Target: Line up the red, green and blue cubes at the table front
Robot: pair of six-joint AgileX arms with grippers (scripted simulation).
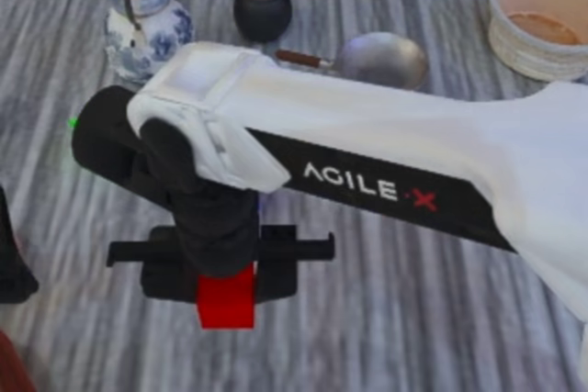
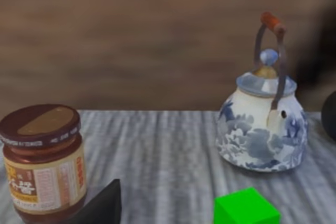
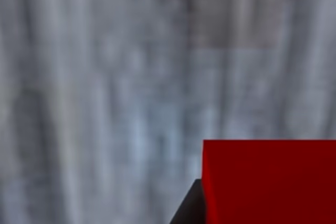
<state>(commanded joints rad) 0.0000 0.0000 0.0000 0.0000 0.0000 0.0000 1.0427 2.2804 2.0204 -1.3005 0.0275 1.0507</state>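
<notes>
Red matte cube [image 1: 226, 302] sits held in our right tool [image 1: 223, 263] near the desk [image 1: 413, 319] front. We judge it light, rigid, best gripped on flat opposite faces. Left tool [image 2: 102, 207]: finger state undetermined.

Green cube [image 2: 245, 206] before teapot [image 2: 263, 124]; sauce jar [image 2: 43, 162] beside perhaps a hand [image 2: 102, 208].
</notes>
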